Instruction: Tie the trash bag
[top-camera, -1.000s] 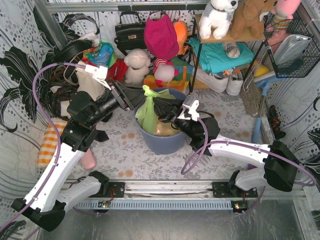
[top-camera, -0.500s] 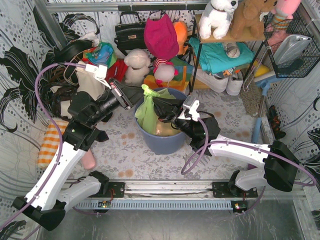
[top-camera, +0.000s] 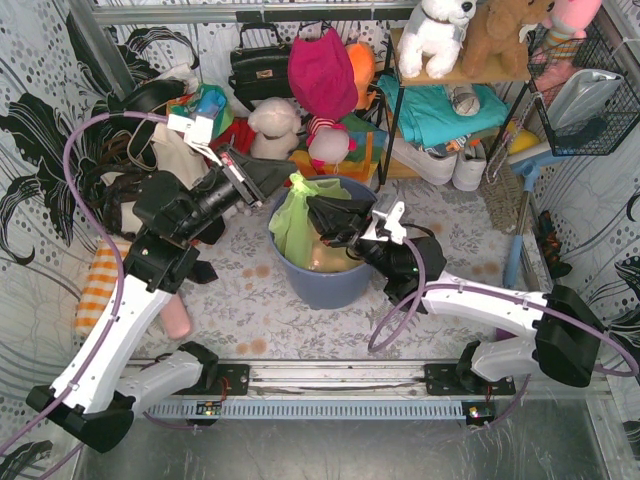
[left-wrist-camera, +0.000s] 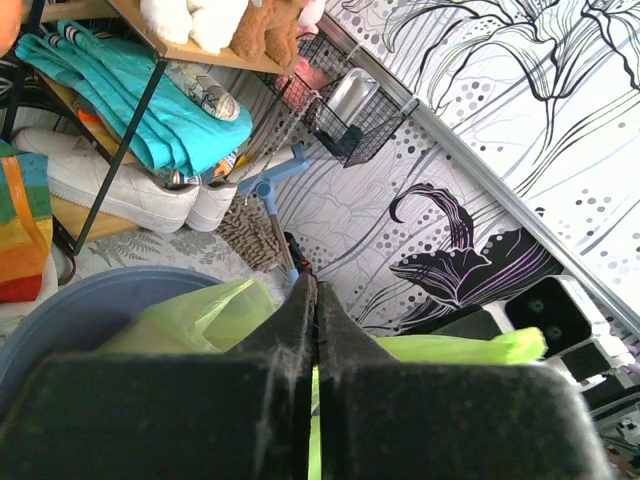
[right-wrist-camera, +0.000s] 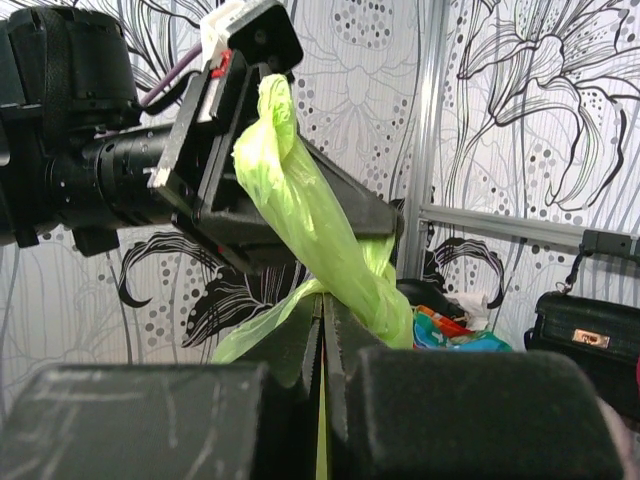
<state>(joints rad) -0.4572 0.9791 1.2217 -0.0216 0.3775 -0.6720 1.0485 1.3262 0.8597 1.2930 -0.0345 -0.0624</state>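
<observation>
The light-green trash bag (top-camera: 293, 222) stands in the blue-grey bin (top-camera: 322, 277) at the middle of the top view, its top pulled into a twisted strand (right-wrist-camera: 312, 222). My left gripper (top-camera: 284, 184) reaches in from the upper left and is shut, with green film showing between its jaws (left-wrist-camera: 316, 300). My right gripper (top-camera: 318, 214) comes from the right over the bin rim and is shut on another fold of the bag (right-wrist-camera: 322, 312). The two grippers sit close together above the bin. Folds of the bag (left-wrist-camera: 205, 312) hide its contents in the wrist views.
Behind the bin are plush toys (top-camera: 272, 130), a black handbag (top-camera: 260, 68) and a shelf (top-camera: 450, 75) with turquoise cloth and white shoes (top-camera: 440, 165). A wire basket (top-camera: 585, 110) and a brush (top-camera: 520, 190) stand on the right, and an orange checked cloth (top-camera: 100, 285) lies on the left.
My left gripper has gone from wide open to shut, swinging slightly up towards the bag's top. The right gripper has stayed shut on the bag and hardly moved.
</observation>
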